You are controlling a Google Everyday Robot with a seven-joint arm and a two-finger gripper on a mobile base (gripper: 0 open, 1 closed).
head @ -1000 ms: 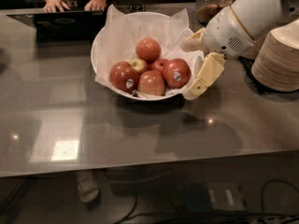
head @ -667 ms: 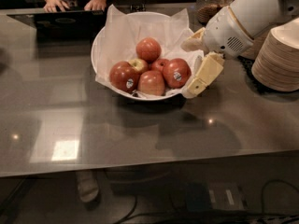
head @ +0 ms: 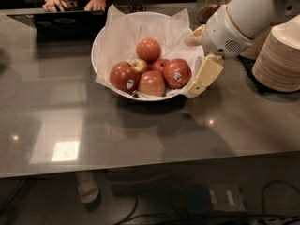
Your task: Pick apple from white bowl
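The white bowl [head: 104, 36], lined with crinkled white paper, stands on the grey table at centre back and holds several apples. The apple [head: 176, 72], large, evenly red and with a pale sticker, lies at the bowl's right side. A darker red stickered apple [head: 124, 76] lies at the left and a small yellow-green apple [head: 139, 65] in the middle. My gripper [head: 198, 59] is open at the bowl's right rim, just right of the apple. One cream finger [head: 205, 76] is low by the rim and the other [head: 194, 35] is higher behind it. It holds nothing.
A tall stack of beige paper plates [head: 280, 55] stands at the right, close to my arm. A glass jar [head: 211, 1] is behind the arm. A person's hands [head: 75, 3] rest on a dark laptop [head: 61, 22] at the back left.
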